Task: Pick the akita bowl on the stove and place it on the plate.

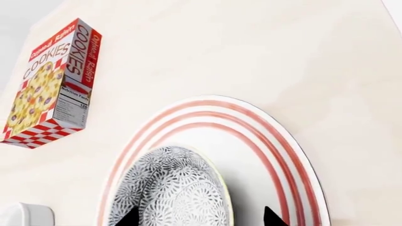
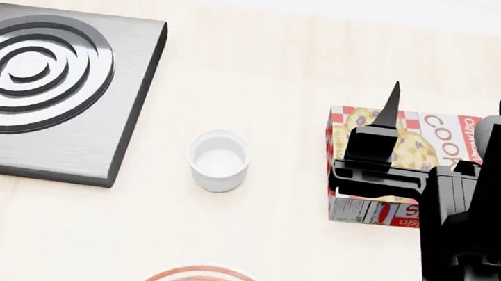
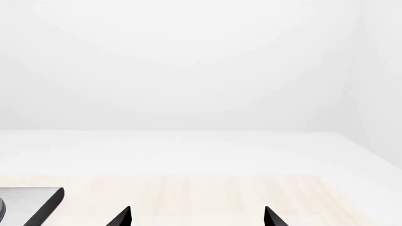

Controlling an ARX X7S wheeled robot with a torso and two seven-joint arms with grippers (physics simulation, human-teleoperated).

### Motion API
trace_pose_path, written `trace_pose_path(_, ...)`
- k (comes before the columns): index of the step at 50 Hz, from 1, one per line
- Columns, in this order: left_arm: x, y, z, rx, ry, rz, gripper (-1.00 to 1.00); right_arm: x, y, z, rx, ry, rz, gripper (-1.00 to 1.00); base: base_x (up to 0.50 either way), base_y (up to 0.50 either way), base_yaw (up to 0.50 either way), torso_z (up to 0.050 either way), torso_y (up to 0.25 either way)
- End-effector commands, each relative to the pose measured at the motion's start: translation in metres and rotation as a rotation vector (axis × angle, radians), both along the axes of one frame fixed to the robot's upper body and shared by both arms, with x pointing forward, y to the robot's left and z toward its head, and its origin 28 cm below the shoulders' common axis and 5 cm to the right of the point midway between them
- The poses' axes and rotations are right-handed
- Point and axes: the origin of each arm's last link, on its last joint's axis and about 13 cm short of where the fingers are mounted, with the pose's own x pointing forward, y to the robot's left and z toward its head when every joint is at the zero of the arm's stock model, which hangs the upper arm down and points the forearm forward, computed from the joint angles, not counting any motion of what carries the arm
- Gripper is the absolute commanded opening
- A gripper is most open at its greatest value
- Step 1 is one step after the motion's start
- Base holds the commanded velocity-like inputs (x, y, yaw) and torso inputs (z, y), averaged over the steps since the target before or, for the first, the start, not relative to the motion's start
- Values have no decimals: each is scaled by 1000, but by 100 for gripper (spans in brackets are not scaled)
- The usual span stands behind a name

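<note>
The akita bowl (image 1: 166, 188) is off the stove (image 2: 41, 90), whose rings lie bare at the far left of the surface (image 2: 268, 65). In the left wrist view the bowl sits on the plate (image 1: 276, 150), inside the red rings and over toward one side of it rather than at the centre. The left pincer (image 1: 197, 217) has its two dark tips spread apart, one showing against the bowl's patterned wall and the other over the plate's white; whether either tip touches the bowl I cannot tell, but they do not look clamped on it.

So the thing that matters lies directly ahead of the left pincer, between its tips, and the left arm is clearly the nearer one. The plate is at the near edge in the head view, only its far rim showing.

The right pincer (image 2: 445, 108) hangs well apart from all this, over the cookie box (image 2: 387, 169), tips open and holding nothing. A small white cup (image 2: 218, 159) stands between stove and box.

To my eye the placing is as good as done; the left pincer only needs to draw clear without nudging the bowl
</note>
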Motion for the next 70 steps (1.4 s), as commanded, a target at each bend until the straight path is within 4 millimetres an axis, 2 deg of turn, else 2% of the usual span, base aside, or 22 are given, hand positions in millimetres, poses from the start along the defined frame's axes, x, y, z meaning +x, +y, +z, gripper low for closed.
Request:
trace_pose_path(1, 0, -2, 1, -16, -14, 9, 100, 0, 0, 0, 1, 3, 1, 100, 0, 0, 0, 0, 0)
trace_pose_path(23, 8, -16, 8, -180, -38, 40, 100, 0, 0, 0, 2, 3, -1, 100, 0, 0, 0, 0, 0)
trace_pose_path(35, 17, -28, 29, -367, -42, 77, 100, -1, 1, 1, 0, 2, 1, 100, 0, 0, 0, 0, 0)
trace_pose_path(70, 28, -17, 62, -662, -23, 240, 100, 0, 0, -1, -3, 2, 2, 100, 0, 0, 0, 0, 0)
